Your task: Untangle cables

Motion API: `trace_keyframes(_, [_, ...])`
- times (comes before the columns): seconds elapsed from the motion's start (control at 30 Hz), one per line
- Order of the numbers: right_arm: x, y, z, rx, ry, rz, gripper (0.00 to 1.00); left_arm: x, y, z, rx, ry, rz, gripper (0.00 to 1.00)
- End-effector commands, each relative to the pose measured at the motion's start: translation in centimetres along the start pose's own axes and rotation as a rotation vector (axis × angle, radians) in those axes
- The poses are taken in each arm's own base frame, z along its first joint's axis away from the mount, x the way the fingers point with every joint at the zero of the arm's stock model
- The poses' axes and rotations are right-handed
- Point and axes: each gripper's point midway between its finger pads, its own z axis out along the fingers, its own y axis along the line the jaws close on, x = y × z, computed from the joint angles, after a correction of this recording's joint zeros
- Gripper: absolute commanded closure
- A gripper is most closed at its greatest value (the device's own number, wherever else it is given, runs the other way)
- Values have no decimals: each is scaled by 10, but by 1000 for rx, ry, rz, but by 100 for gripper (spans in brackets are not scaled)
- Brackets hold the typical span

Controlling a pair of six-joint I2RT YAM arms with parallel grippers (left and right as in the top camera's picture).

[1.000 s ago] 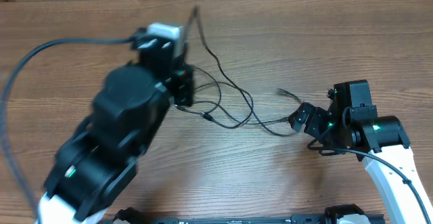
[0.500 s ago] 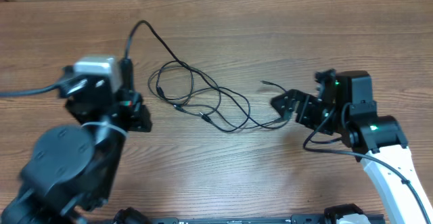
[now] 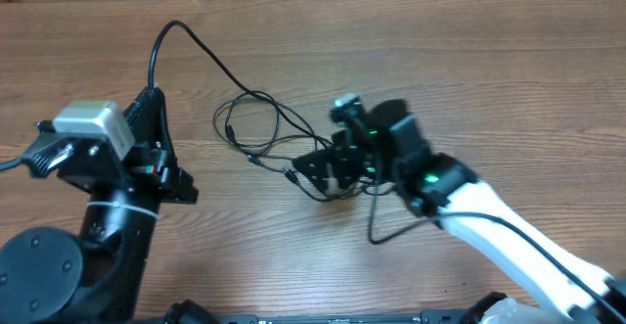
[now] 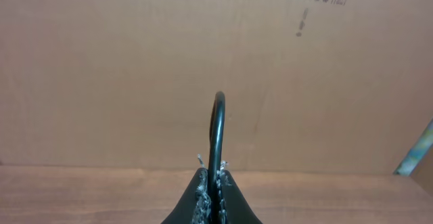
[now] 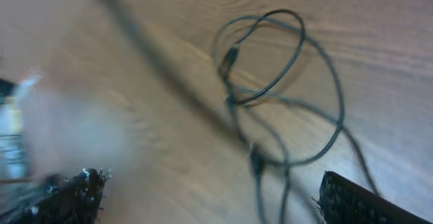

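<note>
My left gripper (image 3: 153, 104) is pinched together on one thin black cord (image 3: 196, 42). The left wrist view shows the cord standing up out of the closed fingertips as a narrow arch. From there it climbs toward 12 o'clock, bends over, and runs down toward 4 o'clock across the wooden table (image 3: 489, 60) into the tangle of cables (image 3: 262, 128). The tangle lies well apart from that gripper, at about its 3 o'clock.

My right gripper (image 3: 315, 172) has its fingers spread wide and holds nothing. In the right wrist view the two fingertips sit at the bottom corners, with the loops lying on the table ahead of them. From overhead, the tangle is just beside this gripper at its 10 o'clock, and a small plug (image 3: 290, 174) lies at its 9 o'clock edge. The right wrist picture is blurred, so I cannot tell whether any strand touches a finger.

The tangle's long axis runs roughly from 10 o'clock to 4 o'clock, pointing at the right gripper, and the right arm is much the nearer. I judge the coming move turns on this. The left gripper anchors one end at 9 o'clock of the knot. A loop taken by the right gripper should therefore be drawn toward 3 or 4 o'clock, to open the crossings rather than tighten them.
</note>
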Motion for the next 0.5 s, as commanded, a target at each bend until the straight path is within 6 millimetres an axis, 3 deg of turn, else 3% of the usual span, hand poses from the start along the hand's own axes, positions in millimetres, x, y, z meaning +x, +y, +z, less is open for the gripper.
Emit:
trace_keyframes(0.0, [-11,-51,16,279,-62,-21,8,-12,9,-17,-5,-46,-7,96])
trace_keyframes(0.03, [-10,-59,21,312,-61,-19,12,-13,10,-20,-5,-51,2,96])
trace_keyframes(0.07, [-7,-64,26,327,-56,-18,22,-14,13,-23,-12,-55,2,96])
trace_keyframes(0.17, [-2,-68,31,334,-38,-14,69,-13,28,-32,-69,-59,4,96])
trace_keyframes(0.23, [-9,-65,28,328,-59,-9,92,-8,43,-37,-142,-43,17,96])
trace_keyframes(0.27, [-16,-62,25,324,-77,-10,96,-5,47,-37,-165,-31,22,96])
trace_keyframes(0.37, [-64,-38,-4,288,-193,-30,96,9,53,-37,-199,19,13,96])
trace_keyframes(0.47, [-115,6,-47,171,-325,-66,96,17,53,-34,-203,39,2,96])
